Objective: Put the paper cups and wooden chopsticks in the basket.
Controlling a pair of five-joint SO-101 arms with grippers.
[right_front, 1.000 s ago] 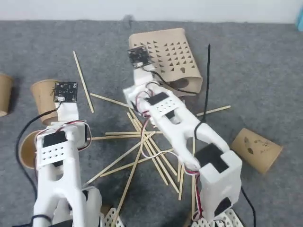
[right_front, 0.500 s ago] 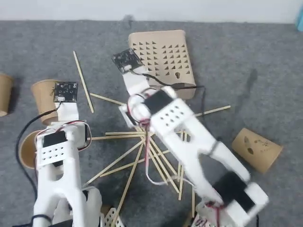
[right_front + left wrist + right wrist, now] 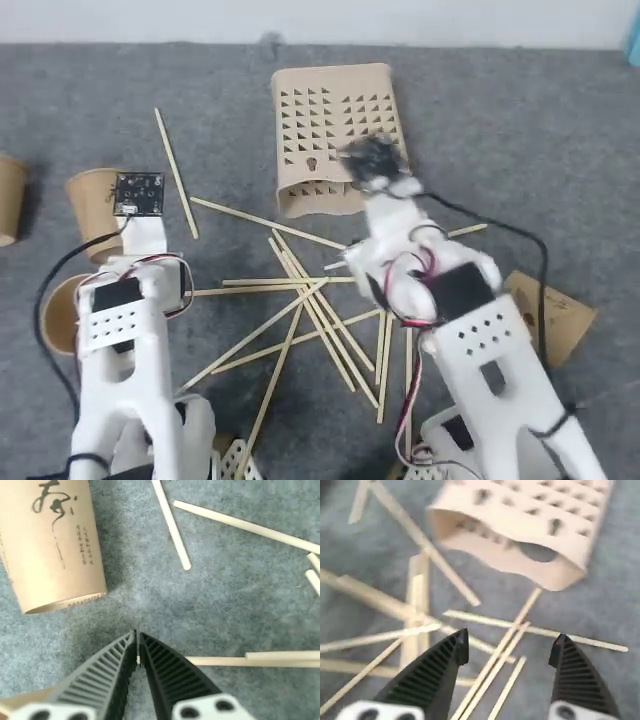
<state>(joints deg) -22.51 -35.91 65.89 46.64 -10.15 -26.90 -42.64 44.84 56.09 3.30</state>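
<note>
The basket (image 3: 335, 130) lies on its side at 12 o'clock on the grey carpet (image 3: 560, 120), perforated wall up and mouth facing 6 o'clock toward the arms. The wooden chopsticks (image 3: 305, 290) are strewn across the middle in a crossed heap, with strays out toward 10 and 3 o'clock.

Four paper cups lie tipped over. One is at the 9 o'clock edge (image 3: 8, 200) and one just inside it (image 3: 88, 205). One is partly under the left arm at 8 o'clock (image 3: 55, 315), and one is beside the right arm at 4 o'clock (image 3: 555, 310).

The right end effector (image 3: 512, 645) is spread wide and hangs over chopsticks just short of the basket mouth, gripping nothing. The left end effector (image 3: 136, 642) is clenched, tips together, near the side of a cup (image 3: 50, 545). A pale sliver shows between its tips, and I cannot tell whether a stick is pinched there or merely lies beneath.

The chopsticks look light, stiff and smooth, and they lie flat on a napped surface, so the tips probably need to press down around one. A grip near mid-length should stop it swinging. Where sticks cross, lifting one will likely drag its neighbours.

The cups are light, thin-walled and easily crushed, and on their sides they may roll. The rim is likely the firmest hold, with one finger inside and one outside. The basket also looks light and may slide if nudged.
</note>
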